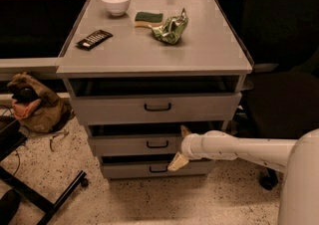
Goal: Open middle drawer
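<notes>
The grey cabinet has three drawers stacked one above the other. The middle drawer (129, 145) has a flat grey front and a small black loop handle (157, 144) at its centre. My gripper (181, 146) is right in front of this drawer's front, just to the right of the handle. It is open, with one finger (185, 131) at the drawer's top edge and the other (178, 162) down over the bottom drawer (124, 170). It holds nothing. The white arm (239, 149) reaches in from the right. The top drawer (114, 109) shows a dark gap above its front.
On the cabinet top (209, 50) lie a white bowl (115, 2), a sponge (148, 18), a green crumpled bag (171, 27) and a black snack bar. A black office chair (284, 69) stands to the right. A brown bag (32, 107) and a black chair base (45, 194) are on the floor at left.
</notes>
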Robot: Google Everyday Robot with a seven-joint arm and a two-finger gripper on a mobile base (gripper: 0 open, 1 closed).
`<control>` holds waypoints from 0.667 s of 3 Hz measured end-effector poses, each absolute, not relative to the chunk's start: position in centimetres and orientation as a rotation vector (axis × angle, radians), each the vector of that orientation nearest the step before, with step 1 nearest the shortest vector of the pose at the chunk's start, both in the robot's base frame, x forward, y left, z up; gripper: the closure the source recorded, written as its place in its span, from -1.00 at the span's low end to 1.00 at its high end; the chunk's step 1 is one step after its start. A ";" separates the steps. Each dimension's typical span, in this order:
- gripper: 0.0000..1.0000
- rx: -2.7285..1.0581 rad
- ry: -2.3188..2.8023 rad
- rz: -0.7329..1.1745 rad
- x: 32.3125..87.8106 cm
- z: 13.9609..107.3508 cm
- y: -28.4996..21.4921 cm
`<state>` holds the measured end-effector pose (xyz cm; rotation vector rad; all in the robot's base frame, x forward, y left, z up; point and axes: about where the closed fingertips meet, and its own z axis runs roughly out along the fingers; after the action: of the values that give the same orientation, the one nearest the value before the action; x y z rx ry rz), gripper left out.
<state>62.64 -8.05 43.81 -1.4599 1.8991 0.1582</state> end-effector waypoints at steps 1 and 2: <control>-1.00 -1.457 1.908 0.156 63.3 42.9 -8.2; -1.00 -1.473 1.873 0.128 64.1 43.3 -7.6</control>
<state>64.14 -7.57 43.35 -1.4733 1.8733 0.1275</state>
